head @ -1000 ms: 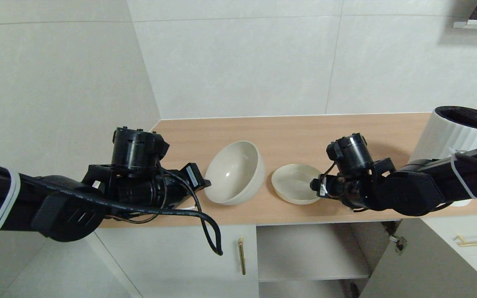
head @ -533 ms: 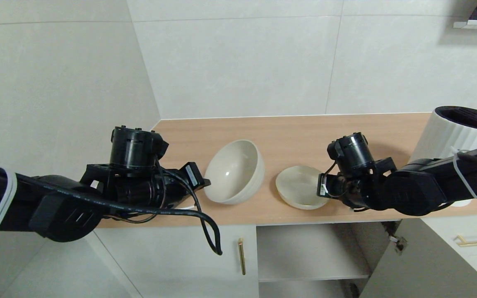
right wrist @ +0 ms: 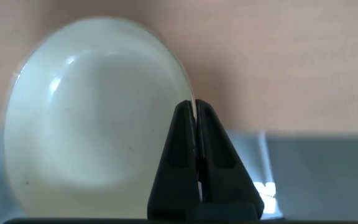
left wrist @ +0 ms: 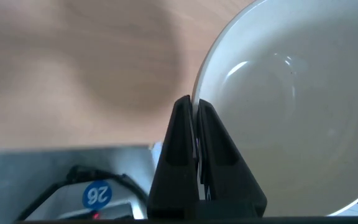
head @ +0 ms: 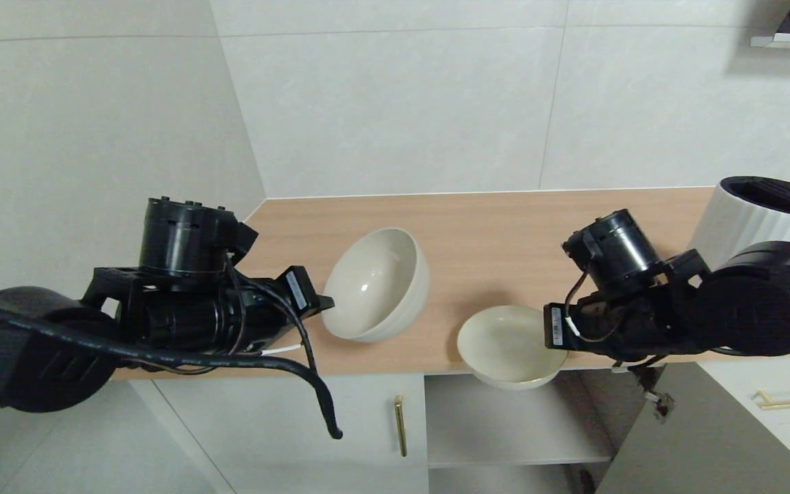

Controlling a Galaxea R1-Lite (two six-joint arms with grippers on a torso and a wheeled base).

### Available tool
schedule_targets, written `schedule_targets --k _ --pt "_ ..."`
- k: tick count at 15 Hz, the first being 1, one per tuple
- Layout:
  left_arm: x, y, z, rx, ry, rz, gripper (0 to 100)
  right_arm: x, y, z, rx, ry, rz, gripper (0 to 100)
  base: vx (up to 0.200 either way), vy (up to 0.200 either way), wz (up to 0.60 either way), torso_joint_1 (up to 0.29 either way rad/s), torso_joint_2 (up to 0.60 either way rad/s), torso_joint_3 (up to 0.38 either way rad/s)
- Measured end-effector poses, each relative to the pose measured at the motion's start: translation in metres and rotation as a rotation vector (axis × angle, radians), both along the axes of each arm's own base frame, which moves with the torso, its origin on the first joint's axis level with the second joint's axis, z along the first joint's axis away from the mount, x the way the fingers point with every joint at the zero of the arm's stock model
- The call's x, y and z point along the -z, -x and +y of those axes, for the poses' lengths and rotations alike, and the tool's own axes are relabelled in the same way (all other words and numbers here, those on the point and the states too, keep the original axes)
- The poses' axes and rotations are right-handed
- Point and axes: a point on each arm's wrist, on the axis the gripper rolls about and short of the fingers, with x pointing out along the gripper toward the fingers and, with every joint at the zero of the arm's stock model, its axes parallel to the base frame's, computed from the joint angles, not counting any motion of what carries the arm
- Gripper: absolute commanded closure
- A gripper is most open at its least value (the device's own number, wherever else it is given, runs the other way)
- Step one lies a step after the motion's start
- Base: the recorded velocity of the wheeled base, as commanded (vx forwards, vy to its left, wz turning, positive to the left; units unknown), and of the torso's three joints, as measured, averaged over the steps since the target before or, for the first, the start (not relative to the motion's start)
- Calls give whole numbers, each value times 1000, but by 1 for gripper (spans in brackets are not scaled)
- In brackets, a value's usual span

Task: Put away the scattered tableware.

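Your left claw (head: 325,302) is closed on the big bowl (head: 376,287), gripping it by the rim. In the left wrist view the fingers (left wrist: 180,130) pinch the rim edge-on, one inside and one outside. The bowl is tipped onto its side. Its mouth faces the claw and the head camera, and the claw has the rim on the robot's left side. It's over the left-middle of the counter (head: 491,233). You can't tell from these views whether its underside touches the wood.

The small bowl (head: 508,343) is to the right of the big one, apart from it and nearer the front. Its mouth is up, tilted a little toward the head camera. It straddles the counter's front edge, with the near half out past the wood and above the open cabinet bay.

Your right claw (head: 551,331) is closed on that bowl's right rim. The right wrist view shows the same pinch, with the fingers (right wrist: 180,134) tight on the thin rim and the bowl hanging off them.

The counter is light wood-grain and runs wall to wall, ending in the left corner. The walls (head: 402,103) are large pale tiles. A white ribbed canister (head: 745,219) with a dark top stands at the counter's right end, behind the right arm.

Below the counter are white cabinets:
- A closed door with a gold handle (head: 400,425) is under the big bowl.
- An open bay with a shelf (head: 518,453) is under the small bowl.
- The bay's door (head: 697,439) is swung out to the right.
- Another gold handle (head: 786,398) is at far right.
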Motion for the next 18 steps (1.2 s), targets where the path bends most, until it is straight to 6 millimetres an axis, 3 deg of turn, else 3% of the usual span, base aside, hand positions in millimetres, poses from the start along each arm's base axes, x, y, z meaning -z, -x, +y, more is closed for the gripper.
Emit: schedule_targets --k 3,8,11,18 --pt "-8 23 15 25 -77 22 100 -21 27 -13 -70 -31 10 100 0 0 0 0 0 0" --pt "-12 59 29 130 -234 29 100 -19 65 -28 -204 56 14 100 0 0 0 0 0 0" --pt "-11 78 29 215 -305 78 100 -13 76 -28 -250 84 23 100 0 0 0 0 0 0" --pt "-12 99 20 323 -349 107 100 -1 95 -17 -353 126 53 100 0 0 0 0 0 0"
